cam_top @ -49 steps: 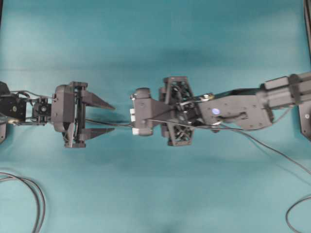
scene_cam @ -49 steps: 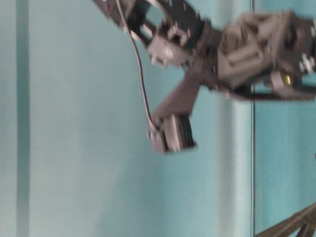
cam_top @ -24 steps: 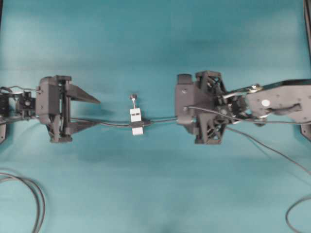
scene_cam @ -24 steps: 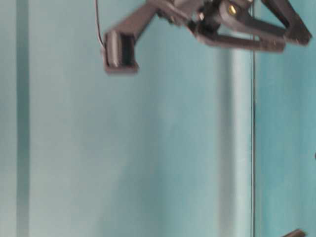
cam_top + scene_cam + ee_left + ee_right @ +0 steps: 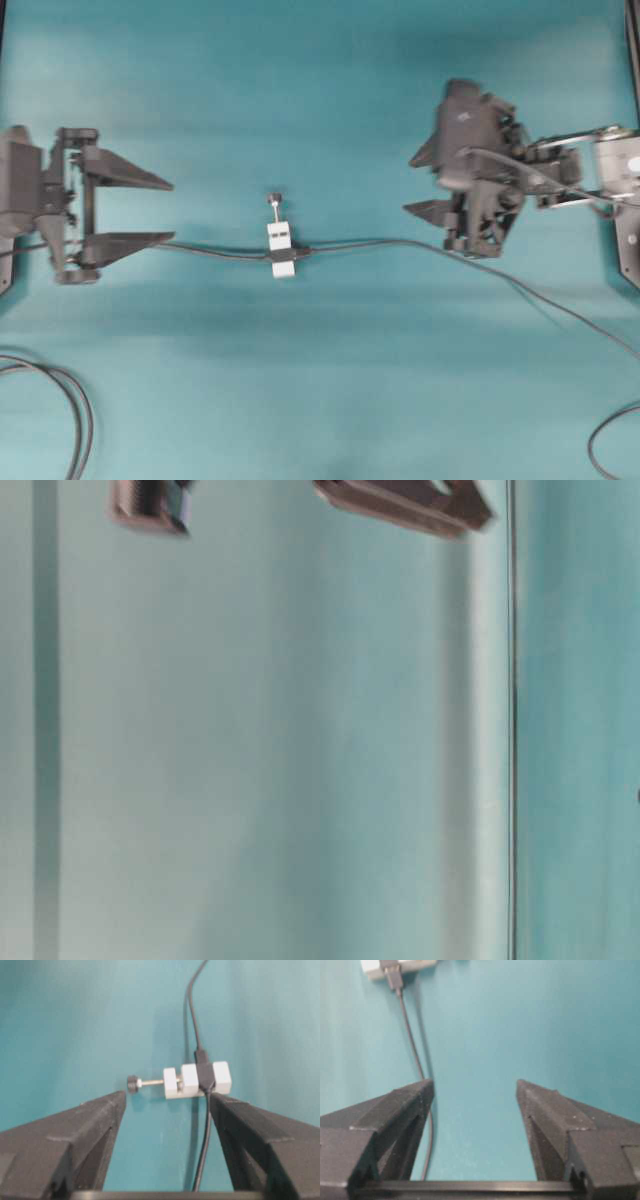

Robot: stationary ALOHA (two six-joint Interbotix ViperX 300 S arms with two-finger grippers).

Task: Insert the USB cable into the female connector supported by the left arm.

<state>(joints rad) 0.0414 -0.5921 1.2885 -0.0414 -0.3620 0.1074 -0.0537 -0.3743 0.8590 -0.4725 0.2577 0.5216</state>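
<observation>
Female connector (image 5: 281, 244) lies flat near the middle of the tabletop (image 5: 320, 90), well apart from both grippers — its white block runs crosswise to the line between the arms, pin and dark knob pointing toward the far edge. The USB cable (image 5: 400, 243) runs from the block's right side toward the right edge; in the left wrist view a dark plug body sits in the block, so it looks seated, though the metal tip is hidden. The connector's own thin lead trails to the left edge, passing just beside the lower finger of the left gripper (image 5: 168, 210). Left gripper: jaws wide, holding nothing, pointing straight at the block. Right gripper (image 5: 419, 185): jaws wide, holding nothing, cable passing beside one finger in its wrist view. Neither arm is clearly nearer — block roughly midway. No brand, label or legible writing seen on anything
</observation>
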